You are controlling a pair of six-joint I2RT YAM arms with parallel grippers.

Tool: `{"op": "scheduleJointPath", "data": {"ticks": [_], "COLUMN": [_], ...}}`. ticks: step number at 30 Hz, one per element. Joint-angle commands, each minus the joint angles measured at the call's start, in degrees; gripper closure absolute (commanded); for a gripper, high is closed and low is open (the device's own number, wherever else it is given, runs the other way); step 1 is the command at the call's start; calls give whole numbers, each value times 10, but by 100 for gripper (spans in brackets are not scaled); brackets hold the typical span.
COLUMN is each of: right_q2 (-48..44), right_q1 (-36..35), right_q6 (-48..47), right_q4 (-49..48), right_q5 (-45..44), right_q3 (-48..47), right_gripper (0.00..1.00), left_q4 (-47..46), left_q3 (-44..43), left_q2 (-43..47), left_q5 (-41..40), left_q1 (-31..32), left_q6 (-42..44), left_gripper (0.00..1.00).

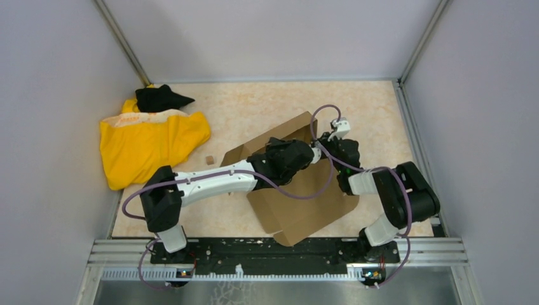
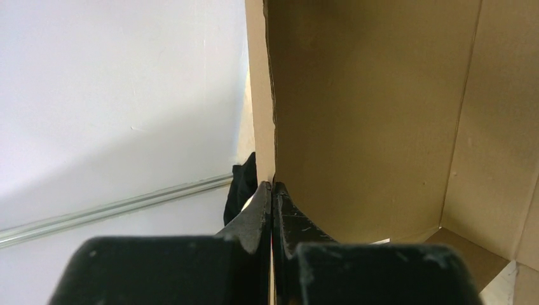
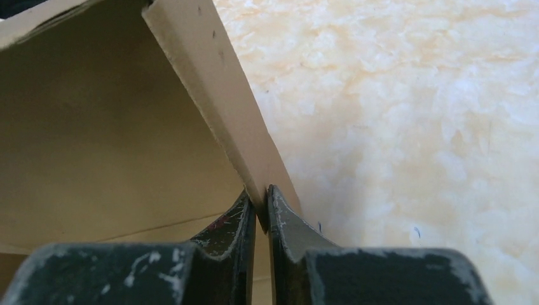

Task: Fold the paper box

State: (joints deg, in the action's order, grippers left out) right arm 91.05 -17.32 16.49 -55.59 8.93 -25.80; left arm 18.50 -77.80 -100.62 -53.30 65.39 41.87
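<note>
Two grippers, one sheet of plain brown corrugated cardboard. The paper box (image 1: pixel 305 203) is only half formed: in the top view it sits at centre frame, just right of middle, with one wide panel lying flat towards the bottom edge and another panel tipped up behind it, towards the top.

The left gripper (image 1: pixel 316 152) reaches in from the lower left, and its wrist view shows the fingers pressed tight together with the raised wall's edge running straight down between the tips (it looks pinched, not just touched). To the right of that edge you see the box's inner face (image 2: pixel 356 127) with a crease leading into a corner at lower right.

The right gripper (image 3: pixel 260 197) is narrowed onto the thin edge of a slanted flap (image 3: pixel 95 140), a finger on each side, with the marbled table (image 3: pixel 413 127) filling the right of its frame.

As a container, the box shows only its own brown faces inside.

At upper left of the top view lie a yellow cloth (image 1: pixel 149 143), a black cloth (image 1: pixel 159 98) touching its top, and a tiny cardboard scrap (image 1: pixel 208 159) between them and the box.
</note>
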Motion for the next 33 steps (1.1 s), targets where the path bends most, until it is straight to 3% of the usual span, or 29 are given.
{"op": "scheduleJointPath", "data": {"ticks": [1,8,33], "right_q2": [-52,-71,-1], "right_q1": [-44,-57,-57], "right_q6": [-24,-32,-52], "right_q4": [17,-22,-141], "right_q5": [-47,-86,6], "right_q3": [25,50,-4], "right_gripper": [91,86,68], "left_q4": [-10,-11,-13], "left_q3": [18,55,49], "left_q2": [21,47,44], "left_q5": [41,46,60], "left_q1": [4,25,37], "left_q6": [-41,-64,-51], "left_gripper": [100,100,100]}}
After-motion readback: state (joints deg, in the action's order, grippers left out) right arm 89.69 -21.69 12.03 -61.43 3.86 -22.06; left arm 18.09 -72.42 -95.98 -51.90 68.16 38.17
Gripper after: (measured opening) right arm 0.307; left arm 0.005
